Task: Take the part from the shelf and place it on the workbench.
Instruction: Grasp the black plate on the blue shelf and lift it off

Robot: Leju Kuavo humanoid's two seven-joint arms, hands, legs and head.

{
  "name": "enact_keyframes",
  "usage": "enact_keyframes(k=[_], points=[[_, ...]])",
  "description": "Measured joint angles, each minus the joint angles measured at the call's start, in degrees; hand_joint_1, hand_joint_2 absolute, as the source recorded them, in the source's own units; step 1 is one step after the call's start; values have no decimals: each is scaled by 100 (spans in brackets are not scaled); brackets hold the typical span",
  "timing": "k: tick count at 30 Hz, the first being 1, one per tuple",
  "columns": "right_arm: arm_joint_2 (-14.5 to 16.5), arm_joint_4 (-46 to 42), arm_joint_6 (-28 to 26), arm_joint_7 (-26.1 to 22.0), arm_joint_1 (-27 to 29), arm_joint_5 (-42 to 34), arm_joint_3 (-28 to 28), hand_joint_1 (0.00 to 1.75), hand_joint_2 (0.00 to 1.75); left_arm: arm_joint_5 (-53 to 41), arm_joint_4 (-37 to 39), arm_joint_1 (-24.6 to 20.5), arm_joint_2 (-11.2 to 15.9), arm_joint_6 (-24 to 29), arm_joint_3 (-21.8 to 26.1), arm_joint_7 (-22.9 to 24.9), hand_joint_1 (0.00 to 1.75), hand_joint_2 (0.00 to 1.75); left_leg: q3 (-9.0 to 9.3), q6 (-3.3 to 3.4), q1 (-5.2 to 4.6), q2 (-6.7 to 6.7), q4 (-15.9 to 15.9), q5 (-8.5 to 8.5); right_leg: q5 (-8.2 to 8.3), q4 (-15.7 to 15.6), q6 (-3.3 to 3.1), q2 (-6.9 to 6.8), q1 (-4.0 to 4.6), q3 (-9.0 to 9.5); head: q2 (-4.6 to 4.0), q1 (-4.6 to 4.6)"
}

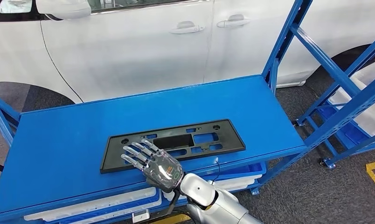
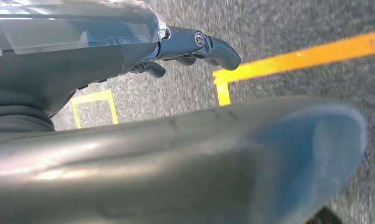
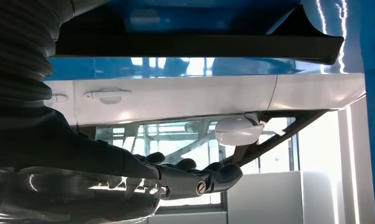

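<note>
Left hand (image 2: 195, 46), nearest the lens in the left wrist view, hangs over grey floor with yellow tape lines (image 2: 297, 56); fingers extended, nothing in them. No risk from that side.

Right hand (image 1: 150, 161) in the head view: fingers spread flat, hovering over or resting on the near left part of the flat black plastic plate-holder part with rectangular cut-outs (image 1: 176, 142). Not gripping anything. Whether the fingertips actually touch the part, I can't tell. The right wrist view shows the hand's fingers extended with air between them and the part's dark edge (image 3: 199, 46), so likely apart or barely touching.

The part lies flat on the glossy blue metal counter (image 1: 59, 140), running from under the hand's fingers out to the hand's right, near the front edge. Placement looks essentially done.

Risks, my read:
- Pulling the hand straight back with fingers low could snag a cut-out and drag the part toward the counter's near edge. Slick surface, light part, would slide easily. Lift first, then retract.
- The part's right end sits close to the front lip; any skew could tip it off into the white and blue trays (image 1: 106, 203) below.
- Beyond the hand, the white car door (image 1: 129, 51) is well clear; swinging the arm right risks the blue rack upright (image 1: 281, 46).
</note>
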Motion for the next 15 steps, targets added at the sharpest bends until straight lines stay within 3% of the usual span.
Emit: enact_keyframes(k=[3, 4, 5, 6, 8, 9, 10, 13, 15], points=[[62, 267, -58, 84, -57, 57, 25, 0, 175, -30, 0, -9, 11, -22, -14, 0, 0, 0, -7, 33, -8, 6, 2, -4, -447, 1024, 37, -3, -9, -506, 0, 0], [79, 352, -65, 107, -62, 69, 36, 0, 175, -39, 0, -9, 14, -27, -24, 0, 0, 0, -6, 38, -11, 3, 4, -7, -492, 1263, 42, -4, -10, -635, 0, 0], [94, 424, -70, 123, -65, 78, 45, 0, 175, -45, 0, -7, 15, -30, -33, 0, 0, 0, -2, 38, -14, 0, 8, -11, -427, 1290, 37, -4, -9, -666, 0, 0], [114, 479, -72, 133, -72, 84, 51, 0, 175, -46, 0, -7, 16, -32, -43, 0, 0, 0, 7, 34, -17, -4, 10, -17, -262, 1087, 22, -4, -8, -584, 0, 0], [155, 555, -79, 137, -106, 91, 54, 0, 175, -48, 0, -13, 15, -35, -55, 0, 0, 0, 28, 12, -28, -11, 14, -34, 140, 292, -41, -7, 4, -214, 0, 0], [178, 586, -84, 138, -131, 92, 55, 0, 175, -48, 0, -19, 15, -37, -63, 0, 0, 0, 31, -10, -41, -12, 21, -45, 265, -50, -73, -11, 17, -57, 0, -1], [195, 616, -89, 138, -152, 94, 56, 0, 175, -48, 0, -23, 16, -38, -73, 0, 0, 0, 29, -36, -50, -11, 25, -54, 318, -258, -99, -13, 30, 34, 0, -1], [234, 697, -102, 140, -176, 96, 60, 0, 175, -48, 0, -29, 25, -37, -98, 2, 0, 0, 18, -134, -48, -4, 35, -80, 319, -366, -168, -8, 38, 66, 0, -2], [267, 739, -109, 143, -184, 100, 61, 0, 175, -48, 0, -30, 35, -38, -105, 2, 0, 0, -62, -195, -32, 0, 243, -229, 336, -413, -229, -13, 12, 95, 0, -2]])
